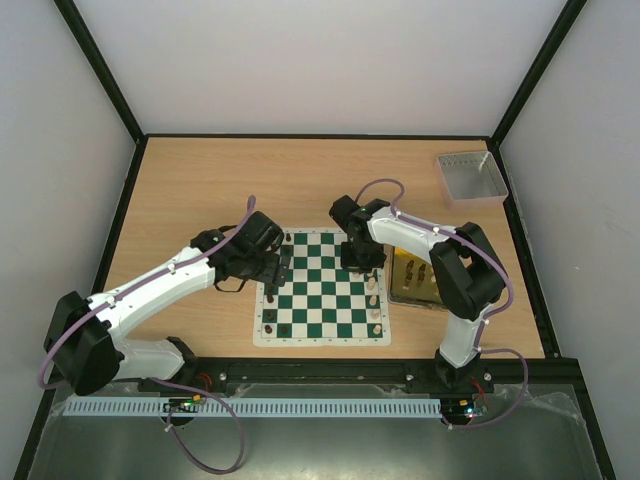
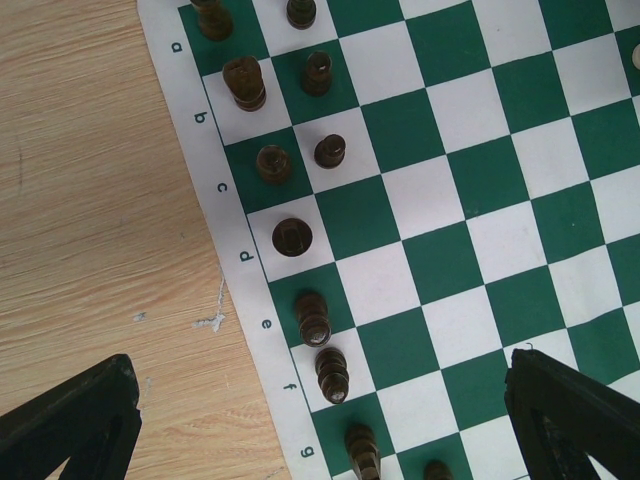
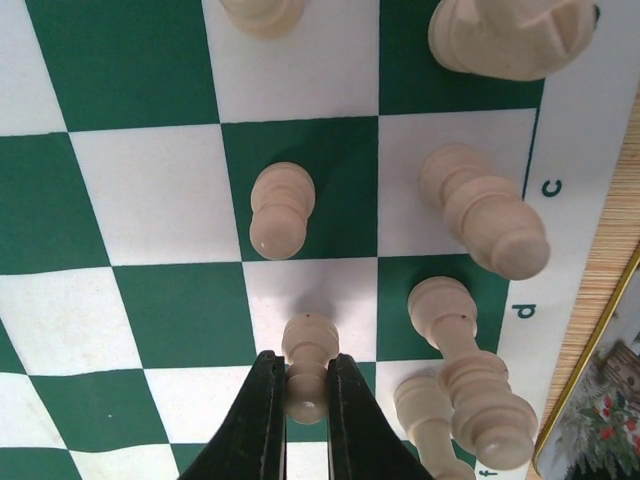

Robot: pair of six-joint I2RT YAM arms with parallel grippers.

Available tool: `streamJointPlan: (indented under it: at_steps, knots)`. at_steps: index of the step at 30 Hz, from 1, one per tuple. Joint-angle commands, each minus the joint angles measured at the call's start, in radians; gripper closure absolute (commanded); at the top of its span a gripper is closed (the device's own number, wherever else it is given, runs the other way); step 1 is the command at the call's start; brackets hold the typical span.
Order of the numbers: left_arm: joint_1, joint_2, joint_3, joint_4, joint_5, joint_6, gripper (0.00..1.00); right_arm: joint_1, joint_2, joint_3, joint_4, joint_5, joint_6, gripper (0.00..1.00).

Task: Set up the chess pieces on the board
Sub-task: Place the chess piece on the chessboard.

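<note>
The board (image 1: 322,288) lies flat between my arms. Several black chess pieces (image 2: 292,236) stand along its left edge, by the letters a to g. Cream chess pieces (image 1: 376,300) stand along its right edge. My right gripper (image 3: 307,385) is shut on a cream pawn (image 3: 308,350), pinched at the head, its base over a white square in the d row next to another cream pawn (image 3: 280,210). I cannot tell whether the held pawn touches the board. My left gripper (image 2: 320,430) hangs open over the black pieces with nothing between its fingers (image 2: 80,425).
A gold tin lies just right of the board, its corner (image 3: 600,400) close to my right gripper. A small grey tray (image 1: 470,177) sits at the back right. Bare wood (image 2: 100,200) lies left of the board.
</note>
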Motion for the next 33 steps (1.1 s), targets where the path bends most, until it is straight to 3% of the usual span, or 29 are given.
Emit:
streamJointPlan:
  at_steps: [1, 33]
  knots:
    - [-0.003, 0.011, -0.009, -0.002, -0.003, 0.005, 0.01, 0.0, 0.013, 0.002, -0.009, 0.016, -0.012, 0.97]
    - [-0.003, 0.005, -0.009, -0.002, -0.006, 0.004, 0.01, -0.002, 0.024, -0.008, 0.001, -0.013, -0.014, 0.86]
